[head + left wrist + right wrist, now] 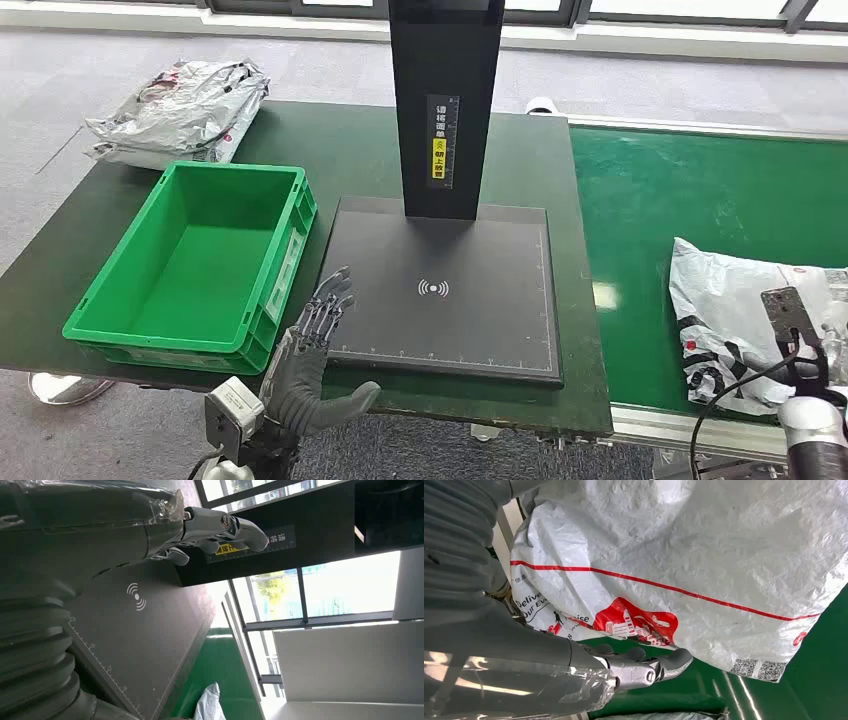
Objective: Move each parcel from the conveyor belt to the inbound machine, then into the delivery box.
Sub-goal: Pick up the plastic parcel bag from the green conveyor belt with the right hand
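Head view, from where I stand: a dark green bench [340, 150] sits beside the bright green conveyor belt [680, 200]. On the bench's left part there is an open green delivery box [100, 320], nothing inside it. Just right of the box lies the inbound machine [440, 290], a flat black scanning pad with a wireless mark in its middle and a black upright column [445, 100] rising from its far edge; the column carries a yellow label. At the bench's far left corner two white plastic-wrapped parcels [180, 110] lie stacked.

The left hand [315, 350] hovers at the near left corner of the scanning pad, between pad and box, fingers stretched out and apart, thumb out to the side, holding nothing. The left wrist view shows its silver fingertips [235, 527] in the air above the pad, apart from it.

On the conveyor belt, at its near right side, lies a crumpled white courier parcel [730, 310] with red printing. The right hand [795, 330] is over that parcel's near part. In the right wrist view its fingers [664, 662] reach along and under the parcel's edge, close against the belt, beside the red logo; whether they actually clasp the bag I cannot tell.
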`<move>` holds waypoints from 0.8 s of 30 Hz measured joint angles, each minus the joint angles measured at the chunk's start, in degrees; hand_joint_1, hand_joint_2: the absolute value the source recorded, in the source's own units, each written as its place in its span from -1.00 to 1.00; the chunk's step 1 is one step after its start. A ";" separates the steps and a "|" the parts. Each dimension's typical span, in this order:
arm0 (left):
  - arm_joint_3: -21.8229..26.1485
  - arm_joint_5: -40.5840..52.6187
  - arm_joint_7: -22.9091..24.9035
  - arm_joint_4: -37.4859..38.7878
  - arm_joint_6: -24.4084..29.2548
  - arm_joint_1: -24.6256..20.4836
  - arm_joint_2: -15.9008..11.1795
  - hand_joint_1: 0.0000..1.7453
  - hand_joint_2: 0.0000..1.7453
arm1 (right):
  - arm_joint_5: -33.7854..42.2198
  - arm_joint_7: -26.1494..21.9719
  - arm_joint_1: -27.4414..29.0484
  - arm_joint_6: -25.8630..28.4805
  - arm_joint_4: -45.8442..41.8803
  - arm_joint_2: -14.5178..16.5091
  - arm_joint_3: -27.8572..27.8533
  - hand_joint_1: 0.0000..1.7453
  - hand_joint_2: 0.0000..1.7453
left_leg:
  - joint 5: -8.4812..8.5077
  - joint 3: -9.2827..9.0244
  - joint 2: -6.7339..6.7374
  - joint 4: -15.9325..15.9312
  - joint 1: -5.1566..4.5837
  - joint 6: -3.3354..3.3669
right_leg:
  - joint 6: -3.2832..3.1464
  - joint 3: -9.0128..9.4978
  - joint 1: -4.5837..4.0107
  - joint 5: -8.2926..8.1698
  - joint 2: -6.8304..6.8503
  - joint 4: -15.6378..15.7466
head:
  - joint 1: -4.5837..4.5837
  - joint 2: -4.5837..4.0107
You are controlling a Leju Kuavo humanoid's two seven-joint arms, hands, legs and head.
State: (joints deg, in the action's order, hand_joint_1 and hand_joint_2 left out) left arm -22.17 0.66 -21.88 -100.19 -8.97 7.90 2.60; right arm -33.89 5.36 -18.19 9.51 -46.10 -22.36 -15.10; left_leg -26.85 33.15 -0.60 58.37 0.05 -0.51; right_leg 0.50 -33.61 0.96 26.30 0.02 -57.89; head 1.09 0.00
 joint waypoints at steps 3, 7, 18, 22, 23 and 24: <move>0.04 0.00 0.00 0.00 0.04 0.02 0.00 -1.00 1.00 | 0.04 0.09 0.34 -0.25 0.00 0.00 0.00 -1.00 1.00 | 0.00 0.00 0.00 0.00 0.00 0.00 | 0.00 0.00 0.00 0.00 0.00 0.00 | 0.00 0.02; 0.14 0.00 -0.18 0.02 0.31 0.05 -0.07 -1.00 1.00 | -0.01 0.88 1.41 -1.60 0.00 0.01 0.00 -1.00 1.00 | 0.00 0.02 -0.01 0.00 0.00 0.00 | 0.00 0.00 0.00 0.00 0.00 0.00 | 0.00 0.01; 1.55 -1.35 -4.51 2.52 0.03 -0.86 -0.85 -1.00 1.00 | -10.41 -4.39 -1.13 -33.31 6.85 -5.37 14.32 -1.00 1.00 | 0.05 0.00 -0.13 0.00 0.00 0.08 | 0.01 0.06 0.00 0.00 0.17 0.01 | 0.00 0.01; 2.13 -2.07 -5.10 3.01 0.05 -0.93 -0.96 -1.00 1.00 | -10.76 -6.09 -3.63 -35.17 9.42 -7.09 20.05 -1.00 1.00 | 0.05 -0.04 -0.14 0.02 0.00 0.08 | 0.01 0.08 -0.01 0.00 0.17 0.02 | -0.01 0.02; 2.21 -2.21 -5.11 3.05 0.06 -0.93 -0.99 -1.00 1.00 | -10.76 -6.27 -4.04 -35.35 9.82 -7.33 20.99 -0.77 1.00 | 0.05 -0.04 -0.15 0.02 0.00 0.08 | 0.01 0.09 -0.01 0.00 0.17 0.02 | -0.01 0.02; 2.28 -2.38 -5.11 3.07 0.08 -0.93 -1.02 -1.00 1.00 | -10.70 -6.48 -4.40 -35.53 10.18 -7.55 21.80 -0.27 1.00 | 0.05 -0.04 -0.15 0.02 0.00 0.08 | 0.01 0.09 -0.01 0.00 0.17 0.02 | -0.01 0.02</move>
State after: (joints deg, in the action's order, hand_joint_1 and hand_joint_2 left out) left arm -19.89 -1.72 -26.99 -97.12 -8.89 6.97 1.58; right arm -44.59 -1.12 -22.59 -26.03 -35.92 -29.91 6.70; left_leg -26.80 33.10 -0.75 58.38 0.05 -0.42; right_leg 0.50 -33.52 0.96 26.30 0.19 -57.87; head 1.09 0.02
